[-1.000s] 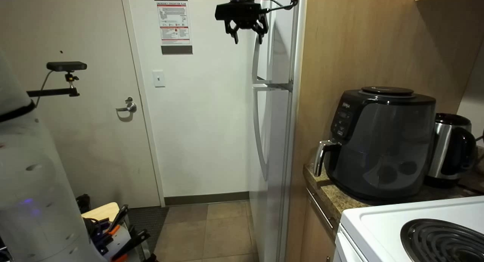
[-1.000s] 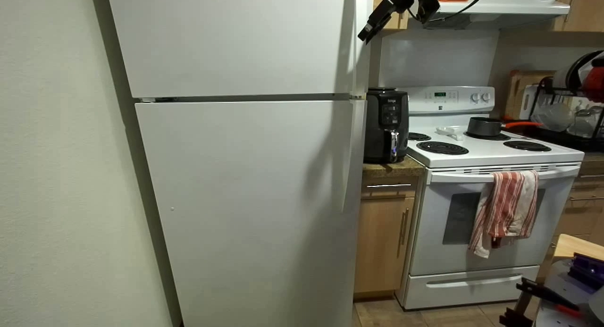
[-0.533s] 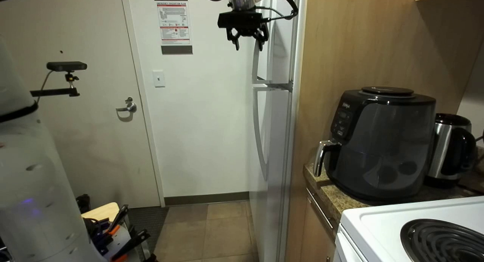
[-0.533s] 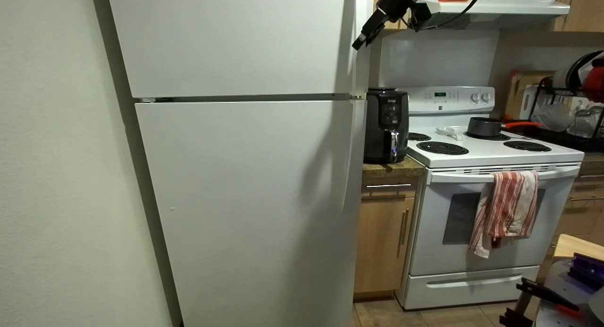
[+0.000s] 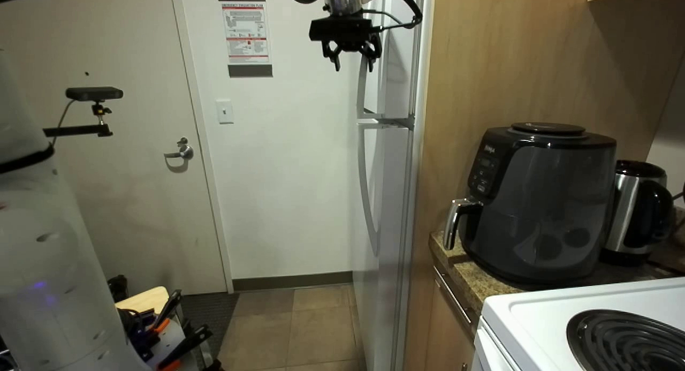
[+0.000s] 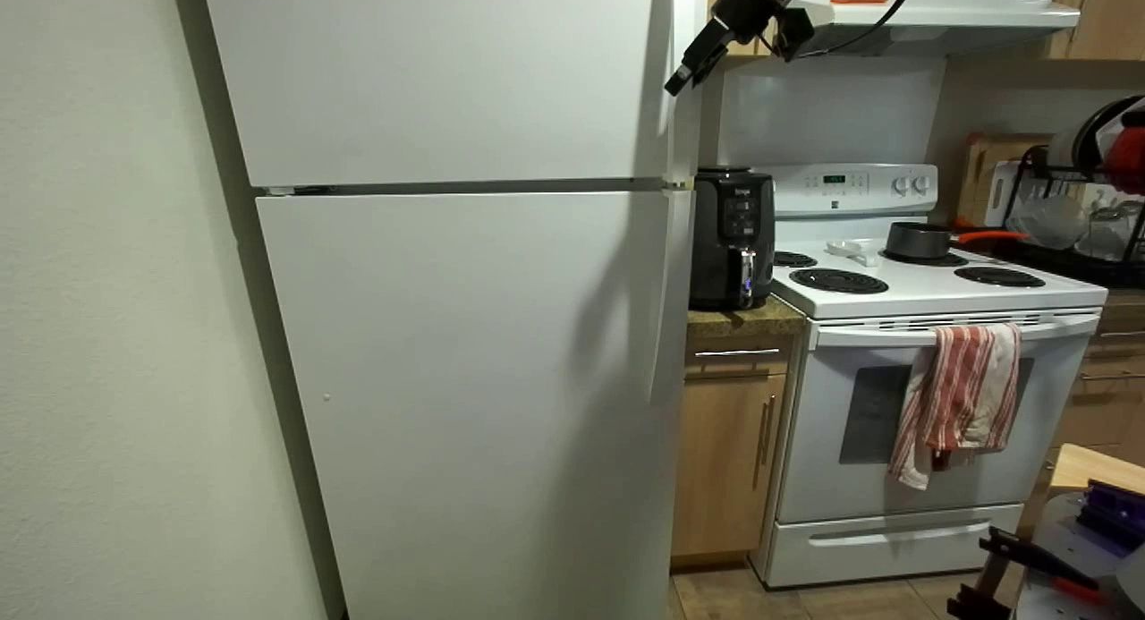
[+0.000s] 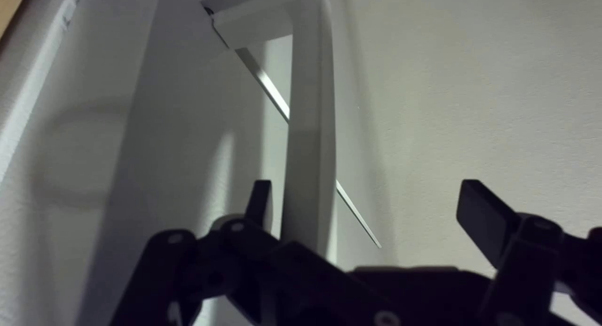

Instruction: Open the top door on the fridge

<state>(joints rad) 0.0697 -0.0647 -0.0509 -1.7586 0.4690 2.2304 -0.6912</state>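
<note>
The fridge (image 6: 465,405) is white, with its top door (image 6: 447,79) shut above the taller lower door. The top door also shows edge-on in an exterior view (image 5: 398,76). Its curved white handle (image 5: 362,92) runs down the door's edge. My gripper (image 5: 354,69) is open at the handle, pointing down. In the wrist view the open gripper (image 7: 366,194) has the handle bar (image 7: 308,142) between its fingers, close to the left finger with a narrow gap. The right finger is well apart from it, over the wall. The lowest part of the handle is hidden behind the gripper there.
A black air fryer (image 5: 540,210) stands on the counter beside the fridge, with a kettle (image 5: 637,210) behind it. A white stove (image 6: 939,298) is farther along. A range hood (image 6: 939,16) is near the arm. A wall (image 5: 289,173) stands beyond the fridge.
My gripper has come down and closer in to the top door's handle, mostly in the first half second. Since then it has barely moved. The door has not moved.
</note>
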